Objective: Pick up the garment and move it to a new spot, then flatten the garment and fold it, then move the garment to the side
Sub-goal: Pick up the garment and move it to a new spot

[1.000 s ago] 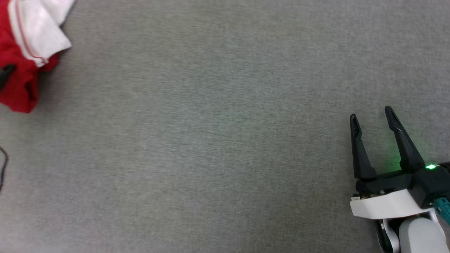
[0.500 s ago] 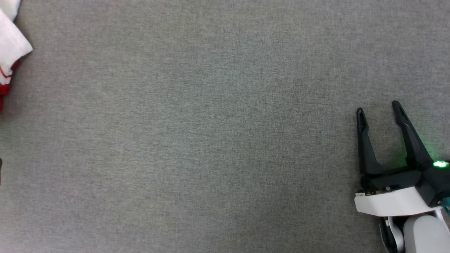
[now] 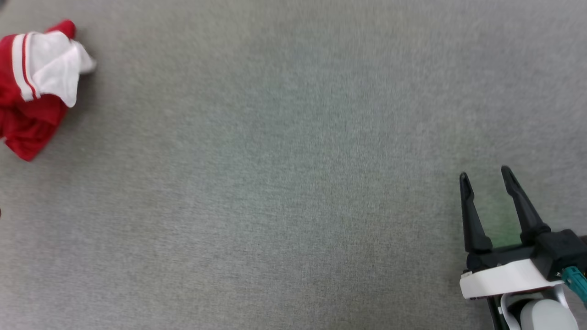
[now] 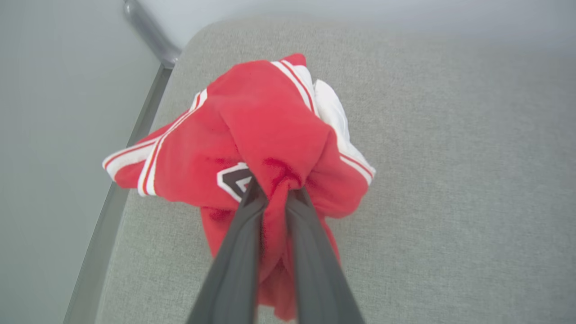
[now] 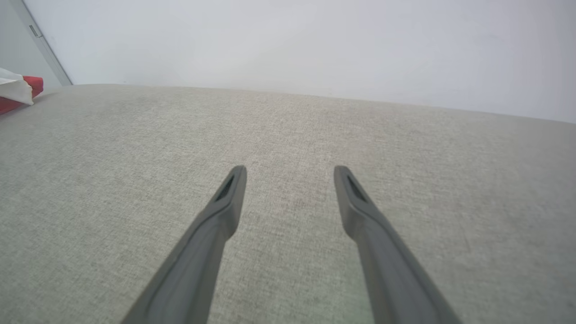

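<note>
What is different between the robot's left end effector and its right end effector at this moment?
The left end effector is shut, its two fingers pinching a fold of cloth; the right end effector is open, with a wide gap between its fingers. The left one grips the bunched red and white shirt; the right one holds nothing, over the grey cloth surface. Both have two long dark fingers.

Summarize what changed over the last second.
The garment, clamped in the left gripper, slid nearly off the head view's left edge, then back in; arm or camera motion, can't tell. The right gripper dropped slightly in that view. Unchanged: right gripper open and empty over the grey surface.
</note>
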Motion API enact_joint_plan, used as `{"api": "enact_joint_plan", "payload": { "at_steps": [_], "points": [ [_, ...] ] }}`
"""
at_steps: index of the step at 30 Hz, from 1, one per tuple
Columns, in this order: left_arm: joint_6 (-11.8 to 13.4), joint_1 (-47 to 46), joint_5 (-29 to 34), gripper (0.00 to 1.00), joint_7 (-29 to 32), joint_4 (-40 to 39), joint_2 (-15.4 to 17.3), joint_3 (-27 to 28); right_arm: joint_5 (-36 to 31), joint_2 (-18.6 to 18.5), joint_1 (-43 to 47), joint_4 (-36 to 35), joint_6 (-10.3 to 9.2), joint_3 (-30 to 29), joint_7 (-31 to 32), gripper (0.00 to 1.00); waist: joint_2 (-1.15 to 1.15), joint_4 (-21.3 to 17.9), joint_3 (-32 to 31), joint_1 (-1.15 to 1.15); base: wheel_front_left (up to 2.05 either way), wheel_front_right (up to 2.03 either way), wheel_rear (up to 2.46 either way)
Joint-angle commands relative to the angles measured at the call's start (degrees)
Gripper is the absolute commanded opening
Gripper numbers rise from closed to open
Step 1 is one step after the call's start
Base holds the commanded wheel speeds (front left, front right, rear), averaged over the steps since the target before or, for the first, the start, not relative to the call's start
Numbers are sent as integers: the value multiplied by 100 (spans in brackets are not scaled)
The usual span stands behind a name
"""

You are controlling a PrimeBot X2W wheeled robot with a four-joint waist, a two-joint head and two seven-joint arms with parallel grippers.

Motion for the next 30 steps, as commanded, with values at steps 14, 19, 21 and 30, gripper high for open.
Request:
{"api": "enact_joint_plan", "payload": {
  "at_steps": [14,19,21,30],
  "points": [
    [-7,-410,628,0,-1346,-1274,-115,-582,351,-4,493,290,-4,31,-10,100,0,-64,-1703,0,0,0,0],
    [45,-535,927,0,-1649,-1653,-525,-871,429,-5,557,292,-4,56,-10,100,0,-299,-1921,0,0,0,0],
    [125,-552,1003,0,-1728,-1809,-754,-979,446,-4,597,283,-4,48,-10,100,0,-420,-1972,0,0,0,0],
    [401,-238,1525,0,-2007,-2280,-1630,-1739,496,-4,629,224,-4,-3,-10,100,0,-1088,-1974,0,0,0,0]
  ]
}}
